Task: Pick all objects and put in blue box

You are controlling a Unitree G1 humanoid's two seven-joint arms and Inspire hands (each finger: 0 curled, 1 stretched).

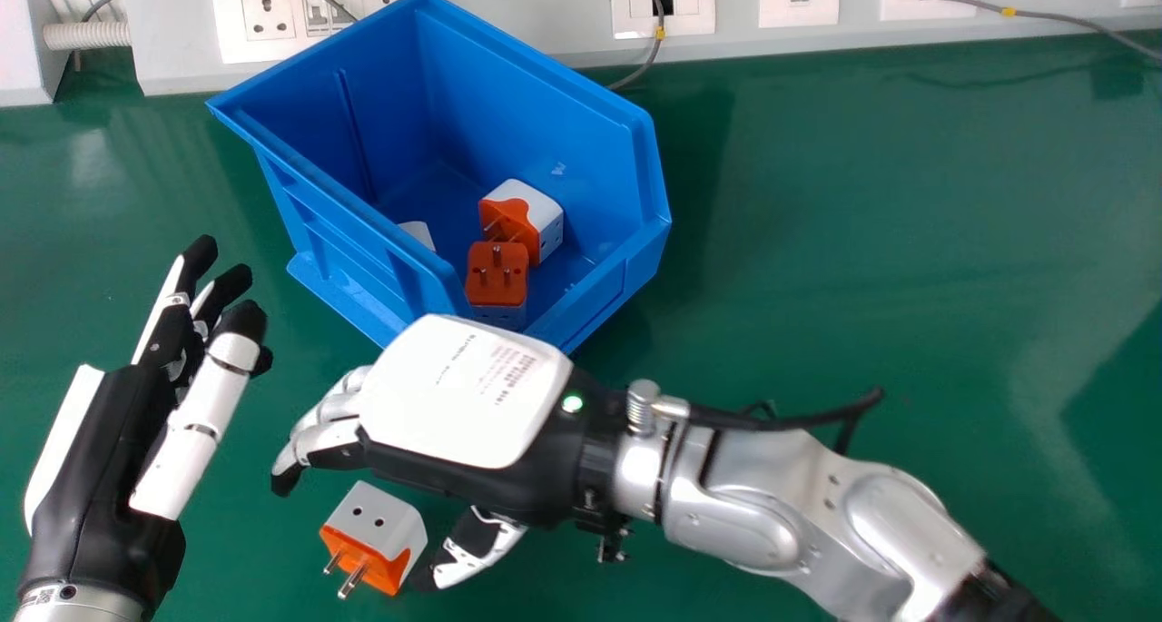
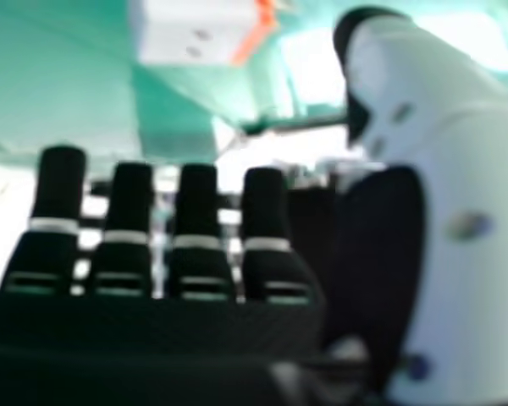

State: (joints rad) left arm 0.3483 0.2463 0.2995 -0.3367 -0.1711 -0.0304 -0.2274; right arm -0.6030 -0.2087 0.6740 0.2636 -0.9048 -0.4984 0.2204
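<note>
"Orange-and-white plug adapter (image 1: 379, 518), boxy and pinned: where do we have it?"

"On the smooth green counter (image 1: 862, 241), near the fingers and thumb of our right hand (image 1: 463, 390). We also have our left hand (image 1: 113, 449) at the head view's lower left, its fingers extended and slightly apart, gripping nothing."

"And the room?"

"Along the counter's back edge we see pale wall trunking (image 1: 554, 9) with white socket plates (image 1: 268, 15), thin grey cables (image 1: 655, 48) and a white ribbed hose (image 1: 86, 34). Before it sits the open blue plastic box (image 1: 554, 86), with two orange-and-white adapters (image 1: 497, 277) inside, close together."

"What do our two views give us separately?"

"The head view gives us the loose adapter's metal pins and the silver right forearm (image 1: 781, 522). The right hand view gives us the hand's black fingers (image 2: 199, 199), straight, in a row with narrow gaps, pinching nothing, and its pale thumb (image 2: 457, 211)."

"What do we lose?"

"The box's front wall hides most of a white piece (image 1: 418, 232); we can't tell its full shape. Our right hand covers some of the box's near rim. In its own view the adapter is cut off, and we can't make out the bright background."
</note>
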